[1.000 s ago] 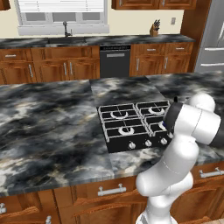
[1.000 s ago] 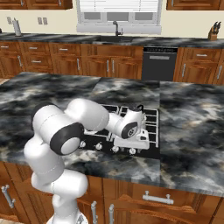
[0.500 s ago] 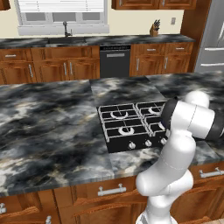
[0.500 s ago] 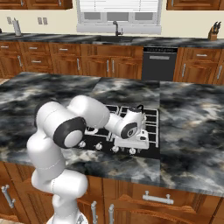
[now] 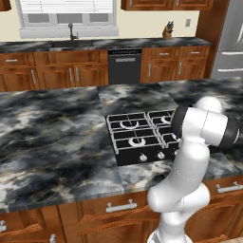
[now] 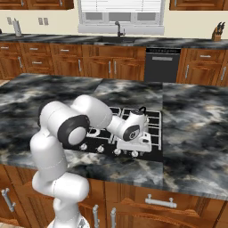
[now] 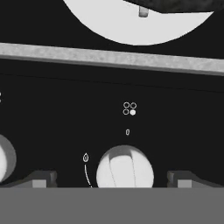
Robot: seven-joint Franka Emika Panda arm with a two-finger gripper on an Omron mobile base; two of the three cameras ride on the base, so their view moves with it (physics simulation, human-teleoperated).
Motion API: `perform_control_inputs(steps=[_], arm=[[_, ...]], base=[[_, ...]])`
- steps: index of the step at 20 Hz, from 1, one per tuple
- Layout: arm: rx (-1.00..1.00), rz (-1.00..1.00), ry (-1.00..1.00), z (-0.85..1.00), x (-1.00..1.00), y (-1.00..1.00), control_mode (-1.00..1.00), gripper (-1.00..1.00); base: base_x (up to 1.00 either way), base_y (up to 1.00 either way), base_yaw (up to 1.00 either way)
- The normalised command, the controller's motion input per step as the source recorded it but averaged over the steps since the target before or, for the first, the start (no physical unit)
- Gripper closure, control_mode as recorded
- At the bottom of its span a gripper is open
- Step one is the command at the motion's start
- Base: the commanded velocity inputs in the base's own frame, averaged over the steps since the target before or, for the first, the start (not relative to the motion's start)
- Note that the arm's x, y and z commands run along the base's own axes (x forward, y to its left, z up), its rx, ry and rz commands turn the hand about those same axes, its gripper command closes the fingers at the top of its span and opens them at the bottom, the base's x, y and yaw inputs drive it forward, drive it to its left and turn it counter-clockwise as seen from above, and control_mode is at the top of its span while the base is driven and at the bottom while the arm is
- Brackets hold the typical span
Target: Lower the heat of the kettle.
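Note:
The kettle point(image 6: 138, 115) stands on the right side of the black stove point(image 6: 105, 141), its thin dark handle rising behind my wrist; its pale rounded body point(image 7: 135, 24) spans the top of the hand view. My gripper point(image 6: 134, 150) points down at the stove's front edge. In the hand view, my gripper point(image 7: 113, 179) is open, with a silver knob point(image 7: 124, 169) between the two fingertips point(image 7: 42, 178). Neither tip touches the knob. Above the knob a four-circle mark point(image 7: 129, 109) has its lower right circle filled.
Other silver knobs point(image 6: 100, 149) line the stove's front, one at the hand view's left edge point(image 7: 5, 157). The stove point(image 5: 135, 137) sits in a dark marbled island counter point(image 5: 52, 137). A sink, a dishwasher and wooden cabinets stand along the far wall.
The elbow has shifted slightly. The hand stays low over the stove's front right knobs and the kettle has not moved.

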Motion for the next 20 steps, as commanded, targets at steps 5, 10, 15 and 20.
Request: perform_control_inputs(steps=[5, 10, 15, 20], arm=[[0.00, 0.00, 0.01, -0.13, 0.07, -0.03, -1.00, -1.00], [0.00, 0.00, 0.00, -0.17, 0.00, -0.03, -1.00, 1.00], [0.00, 0.00, 0.00, -0.16, -0.02, -0.01, -1.00, 1.00], [0.00, -0.05, 0.00, -0.09, 0.00, 0.07, -1.00, 1.00]], base=[[0.00, 0.00, 0.00], [0.00, 0.00, 0.00], [0.00, 0.00, 0.00], [0.00, 0.00, 0.00]])
